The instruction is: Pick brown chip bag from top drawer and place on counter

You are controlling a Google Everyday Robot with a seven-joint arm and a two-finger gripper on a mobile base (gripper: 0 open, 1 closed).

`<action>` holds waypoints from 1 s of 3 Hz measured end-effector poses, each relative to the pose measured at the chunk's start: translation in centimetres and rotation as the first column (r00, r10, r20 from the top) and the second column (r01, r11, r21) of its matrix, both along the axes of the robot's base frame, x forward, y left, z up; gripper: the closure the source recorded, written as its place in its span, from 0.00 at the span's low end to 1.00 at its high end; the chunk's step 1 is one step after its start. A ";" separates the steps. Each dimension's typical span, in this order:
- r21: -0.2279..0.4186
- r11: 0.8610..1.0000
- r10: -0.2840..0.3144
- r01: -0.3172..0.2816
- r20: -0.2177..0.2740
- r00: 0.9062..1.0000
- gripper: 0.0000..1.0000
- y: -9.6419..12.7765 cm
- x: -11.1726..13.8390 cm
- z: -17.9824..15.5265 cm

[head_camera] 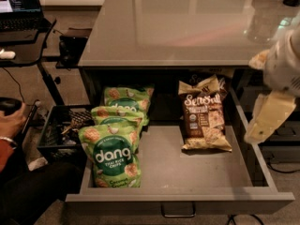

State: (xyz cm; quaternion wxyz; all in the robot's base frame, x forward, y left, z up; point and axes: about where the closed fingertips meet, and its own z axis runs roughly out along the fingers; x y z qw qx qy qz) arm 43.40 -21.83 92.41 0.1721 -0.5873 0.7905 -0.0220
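The brown chip bag lies face up on the floor of the open top drawer, right of centre, with its top leaning toward the back. My gripper hangs at the right edge of the camera view, over the drawer's right wall and to the right of the bag. It is apart from the bag and holds nothing that I can see. The glossy grey counter spreads above and behind the drawer.
Three green "dang" bags are stacked in the drawer's left half. The drawer's front has a small pull handle. At the left are a black desk with a laptop, a black wire crate and a person's hand.
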 end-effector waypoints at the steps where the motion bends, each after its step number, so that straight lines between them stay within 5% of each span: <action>1: 0.036 0.999 -0.001 0.000 0.020 1.000 0.00 -0.5 1.4 -5.1; 3: 0.099 0.994 0.032 -0.038 0.058 0.998 0.00 -1.5 5.8 -12.0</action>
